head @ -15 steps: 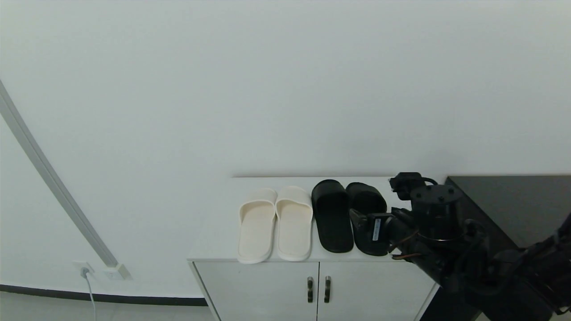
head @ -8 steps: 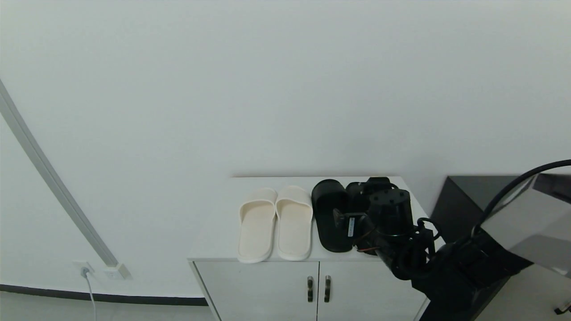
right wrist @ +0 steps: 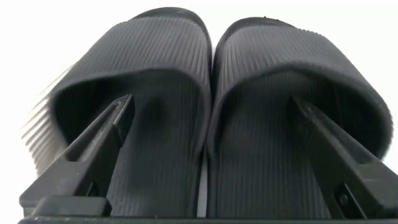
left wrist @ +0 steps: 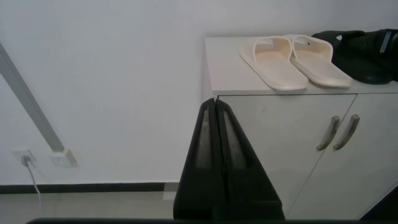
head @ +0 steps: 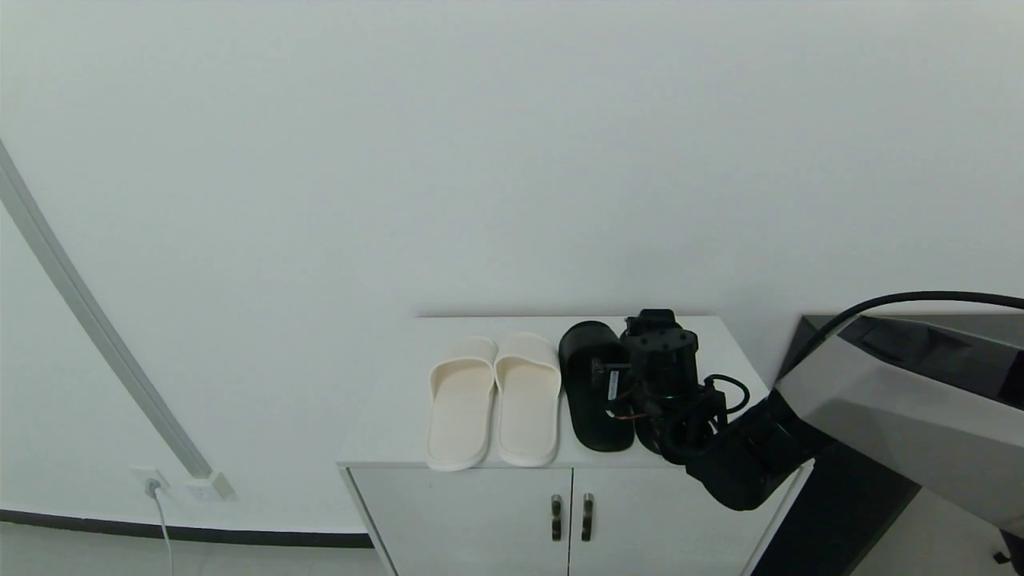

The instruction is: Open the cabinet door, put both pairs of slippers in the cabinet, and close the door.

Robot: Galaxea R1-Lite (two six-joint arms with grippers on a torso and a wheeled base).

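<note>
toes of white slippers (head: 524, 400) and black slippers (head: 596, 392) point toward wall (head: 512, 160).

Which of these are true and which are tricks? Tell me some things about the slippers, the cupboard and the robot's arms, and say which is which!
1. The doors of the cabinet are shut. True.
2. The white slippers are inside the cabinet. False: they lie on top of it.
3. The black slippers lie beside the white ones. True.
4. The right gripper has its jaws shut. False: they are open wide, one by each black slipper.
5. The left gripper holds a white slipper. False: its jaws are shut on nothing, away from the slippers.
</note>
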